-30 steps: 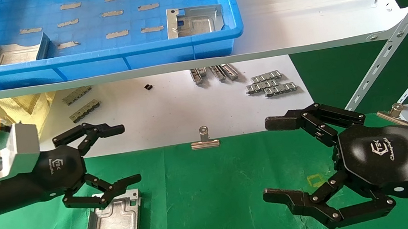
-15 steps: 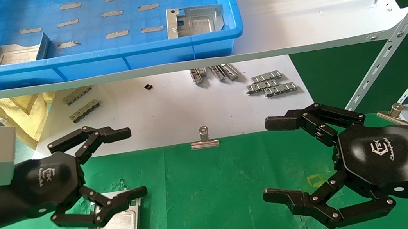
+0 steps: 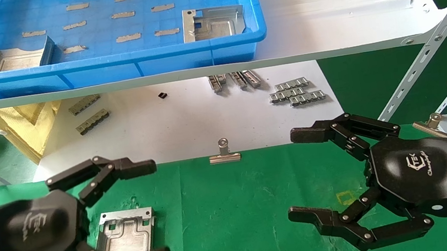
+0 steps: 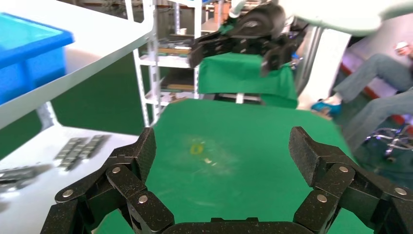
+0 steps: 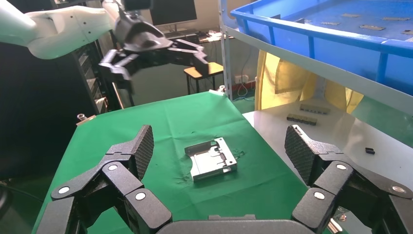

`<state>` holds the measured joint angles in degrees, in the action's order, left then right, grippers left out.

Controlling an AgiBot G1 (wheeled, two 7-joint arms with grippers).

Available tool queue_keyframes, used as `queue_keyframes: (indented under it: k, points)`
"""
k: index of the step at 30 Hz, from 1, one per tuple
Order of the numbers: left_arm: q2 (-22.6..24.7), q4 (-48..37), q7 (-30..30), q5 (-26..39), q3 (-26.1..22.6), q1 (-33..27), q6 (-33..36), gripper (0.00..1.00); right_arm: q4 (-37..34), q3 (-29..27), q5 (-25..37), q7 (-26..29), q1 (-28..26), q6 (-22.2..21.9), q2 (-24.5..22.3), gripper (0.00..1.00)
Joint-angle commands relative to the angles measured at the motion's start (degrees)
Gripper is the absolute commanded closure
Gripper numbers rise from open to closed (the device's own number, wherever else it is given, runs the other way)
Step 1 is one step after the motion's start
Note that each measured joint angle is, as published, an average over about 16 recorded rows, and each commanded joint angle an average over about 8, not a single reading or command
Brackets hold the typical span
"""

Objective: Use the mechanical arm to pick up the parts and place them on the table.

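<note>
A silver stamped part (image 3: 128, 238) lies flat on the green cloth table (image 3: 234, 210); it also shows in the right wrist view (image 5: 211, 158). My left gripper (image 3: 154, 210) is open and empty, raised above the part, nearer me. Two more parts sit in the blue tray: one at its left (image 3: 13, 57), one at its right (image 3: 212, 22). My right gripper (image 3: 305, 173) is open and empty over the table's right side. In the left wrist view my left gripper (image 4: 224, 151) frames bare green cloth; the right gripper (image 4: 243, 39) shows far off.
The blue tray (image 3: 120, 65) sits on a white metal shelf (image 3: 341, 6). Grey ridged strips (image 3: 297, 92) lie on the white surface below. A silver binder clip (image 3: 224, 153) sits at the cloth's far edge, another (image 3: 430, 124) at the right.
My left gripper, open, has drawn back toward me and lifted off the part, which stays on the cloth. The right arm has not moved.
</note>
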<state>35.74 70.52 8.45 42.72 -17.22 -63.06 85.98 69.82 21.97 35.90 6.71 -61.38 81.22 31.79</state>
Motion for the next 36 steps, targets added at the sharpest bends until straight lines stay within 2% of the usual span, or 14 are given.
queue_keyframes:
  k: [1,7,36]
  points:
    - [-0.54,2.3,1.71,-0.65,0.9,1.12,-0.2,0.0,0.0,0.0,0.0,0.0,0.0,0.0,0.0,0.0]
    - [-1.2,5.13,3.23,-1.56,2.03,2.5,-0.42,0.0,-0.01,0.0,-0.01,0.0,0.01,-0.01,0.0,0.0]
    - [-0.76,3.1,2.27,-0.91,1.24,1.54,-0.33,0.0,-0.01,0.0,-0.01,0.0,0.01,-0.01,0.0,0.0]
